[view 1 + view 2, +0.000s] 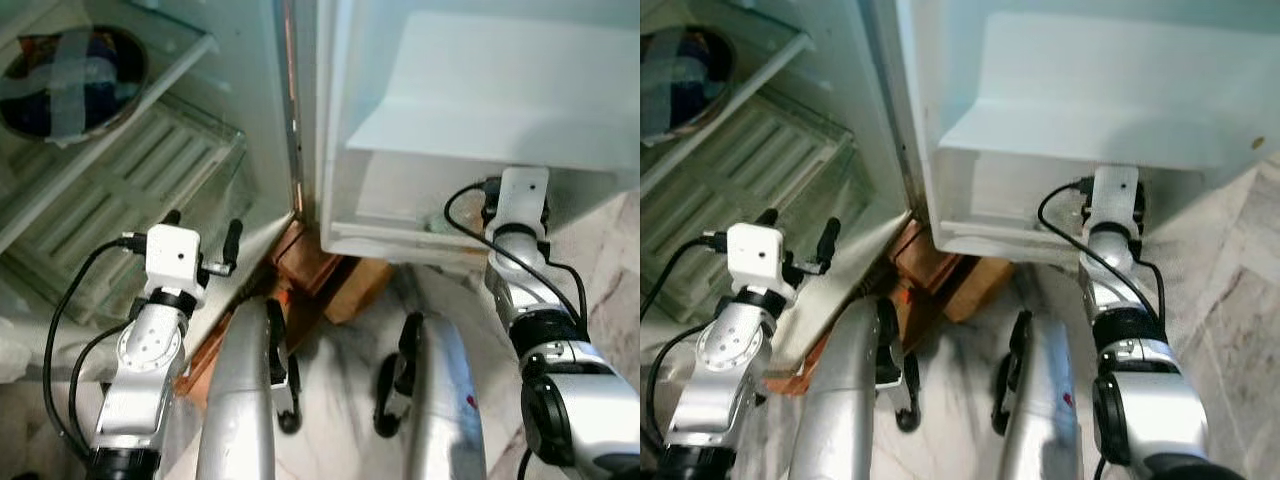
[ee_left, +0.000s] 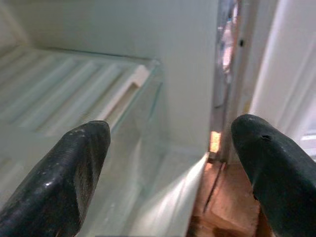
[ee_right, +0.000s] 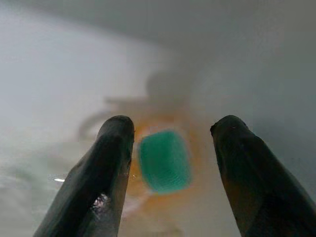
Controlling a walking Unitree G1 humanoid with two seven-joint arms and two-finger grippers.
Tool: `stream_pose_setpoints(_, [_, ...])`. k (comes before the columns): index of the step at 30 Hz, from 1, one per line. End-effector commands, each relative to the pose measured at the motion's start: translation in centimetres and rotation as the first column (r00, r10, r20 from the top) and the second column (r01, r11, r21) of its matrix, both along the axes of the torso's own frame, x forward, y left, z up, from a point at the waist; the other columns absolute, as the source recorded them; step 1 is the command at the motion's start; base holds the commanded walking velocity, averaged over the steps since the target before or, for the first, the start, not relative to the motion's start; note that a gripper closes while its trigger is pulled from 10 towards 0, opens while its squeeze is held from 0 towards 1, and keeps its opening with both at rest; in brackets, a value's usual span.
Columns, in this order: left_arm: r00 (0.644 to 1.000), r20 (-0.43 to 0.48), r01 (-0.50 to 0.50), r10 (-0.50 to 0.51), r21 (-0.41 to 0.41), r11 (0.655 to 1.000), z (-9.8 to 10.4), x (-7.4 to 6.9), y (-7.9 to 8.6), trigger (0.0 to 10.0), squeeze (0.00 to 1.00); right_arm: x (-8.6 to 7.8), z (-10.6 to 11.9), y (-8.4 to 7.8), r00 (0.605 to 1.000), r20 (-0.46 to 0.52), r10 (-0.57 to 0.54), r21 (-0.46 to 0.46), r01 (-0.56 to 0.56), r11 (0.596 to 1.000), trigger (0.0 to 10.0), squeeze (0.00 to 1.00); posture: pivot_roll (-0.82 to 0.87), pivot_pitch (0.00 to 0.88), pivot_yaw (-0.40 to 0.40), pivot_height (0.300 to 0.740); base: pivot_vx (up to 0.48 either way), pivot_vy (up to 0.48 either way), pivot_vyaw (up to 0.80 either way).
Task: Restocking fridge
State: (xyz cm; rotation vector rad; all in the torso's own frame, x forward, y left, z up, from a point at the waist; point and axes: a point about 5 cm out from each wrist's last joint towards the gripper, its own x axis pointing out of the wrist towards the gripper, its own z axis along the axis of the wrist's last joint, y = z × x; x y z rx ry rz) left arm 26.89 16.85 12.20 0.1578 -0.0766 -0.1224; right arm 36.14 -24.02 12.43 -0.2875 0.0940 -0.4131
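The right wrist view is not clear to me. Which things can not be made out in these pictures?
- Green-capped item between the right gripper fingers: right wrist view, too blurred to identify.
- Same gripper in the eye views: hidden behind its white camera block, in the door shelf.
- Dark bowl: left eye view, contents blurred behind the glass shelf.

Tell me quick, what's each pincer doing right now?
Left pincer: open, empty, at the fridge's crisper drawer.
Right pincer: open, around a green-capped item in the door bin, not gripping.

silver arms with black joint rings; white wrist camera blocks; looping black cables; long black fingers (image 2: pixel 74 177)
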Motion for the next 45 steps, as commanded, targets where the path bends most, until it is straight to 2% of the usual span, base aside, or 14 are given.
stream_pose_setpoints(1, [1.0,-0.024,0.006,-0.006,0.006,1.0,-0.6,-0.2,0.0,10.0,0.0,-0.6,-0.3,-0.7,1.0,-0.01,-0.022,-0.029,0.022,0.999,10.0,1.0,0.08,0.248,0.035,0.563,0.0,0.0,0.0])
stream_pose_setpoints(17, [1.0,-0.016,-0.001,0.001,0.01,1.0,-0.5,0.1,0.2,10.0,0.0,-0.4,0.2,1.1,0.996,0.045,0.071,-0.029,-0.07,0.997,10.0,1.0,0.09,0.235,0.035,0.563,0.0,0.0,0.0])
stream_pose_setpoints(21, [1.0,-0.016,-0.001,0.001,0.01,1.0,-0.5,0.1,0.2,10.0,0.0,-0.3,0.6,1.7,0.991,0.071,0.11,-0.013,-0.109,0.994,10.0,1.0,0.09,0.235,0.035,0.563,0.0,0.0,0.0])
stream_pose_setpoints(24, [1.0,-0.017,0.0,0.001,0.011,1.0,-0.5,0.1,0.2,10.0,0.0,-0.5,0.6,2.2,0.987,0.089,0.133,0.039,-0.137,0.99,10.0,1.0,0.08,0.231,0.033,0.563,0.0,0.0,0.0])
stream_pose_setpoints(25, [1.0,-0.017,-0.001,0.001,0.011,1.0,-0.5,0.1,0.2,10.0,0.0,-0.6,0.6,2.5,0.985,0.097,0.146,0.061,-0.152,0.987,10.0,0.67,0.08,0.231,0.033,0.563,0.0,0.0,0.0])
stream_pose_setpoints(26, [1.0,-0.018,-0.001,0.001,0.013,1.0,-0.6,0.1,0.2,10.0,0.0,-0.7,0.5,2.9,0.982,0.105,0.16,0.088,-0.169,0.982,10.0,0.18,0.08,0.23,0.032,0.563,0.0,0.0,0.0])
stream_pose_setpoints(27, [1.0,-0.018,-0.001,0.001,0.013,1.0,-0.6,0.1,0.2,10.0,0.0,-0.8,0.5,3.2,0.98,0.109,0.168,0.105,-0.18,0.978,10.0,0.18,0.08,0.23,0.032,0.563,0.0,0.0,0.0])
stream_pose_setpoints(28, [1.0,-0.019,-0.002,0.002,0.014,1.0,-0.6,0.1,0.3,10.0,0.0,-1.0,0.3,3.8,0.975,0.121,0.187,0.146,-0.204,0.968,10.0,0.0,0.08,0.225,0.029,0.563,0.0,0.0,0.0])
stream_pose_setpoints(30, [1.0,-0.019,-0.002,0.002,0.014,1.0,-0.6,0.1,0.3,10.0,0.0,-1.0,0.3,3.8,0.975,0.121,0.187,0.146,-0.204,0.968,10.0,0.0,0.08,0.225,0.029,0.563,0.0,0.0,0.0])
stream_pose_setpoints(32, [1.0,-0.021,-0.003,0.003,0.015,1.0,-0.6,0.1,0.3,10.0,0.0,-1.3,0.2,4.6,0.969,0.131,0.21,0.167,-0.23,0.959,10.0,0.0,0.08,0.224,0.027,0.563,0.0,0.0,0.0])
stream_pose_setpoints(34, [1.0,-0.024,0.001,0.0,0.015,1.0,-0.7,0.0,0.3,10.0,0.0,-2.7,-0.7,6.1,0.964,0.128,0.232,0.213,-0.255,0.943,10.0,0.0,0.08,0.221,0.022,0.563,0.0,0.0,0.0])
stream_pose_setpoints(37, [0.999,-0.033,0.009,-0.008,0.022,1.0,-1.0,0.0,0.3,10.0,0.0,-4.9,-3.2,7.5,0.968,0.046,0.247,0.291,-0.25,0.923,10.0,0.0,0.07,0.222,0.02,0.563,0.0,0.0,0.0])
stream_pose_setpoints(40, [0.999,-0.035,0.011,-0.01,0.025,1.0,-1.0,0.0,0.3,10.0,0.0,-5.1,-3.8,7.6,0.968,0.025,0.249,0.313,-0.244,0.918,10.0,0.0,0.07,0.223,0.02,0.563,0.0,0.0,0.0])
stream_pose_setpoints(45, [0.999,-0.038,0.016,-0.015,0.029,0.999,-1.1,0.0,0.2,10.0,0.0,-5.1,-4.9,8.7,0.953,-0.042,0.301,0.403,-0.259,0.878,10.0,0.0,0.07,0.232,0.021,0.563,0.0,0.0,0.0])
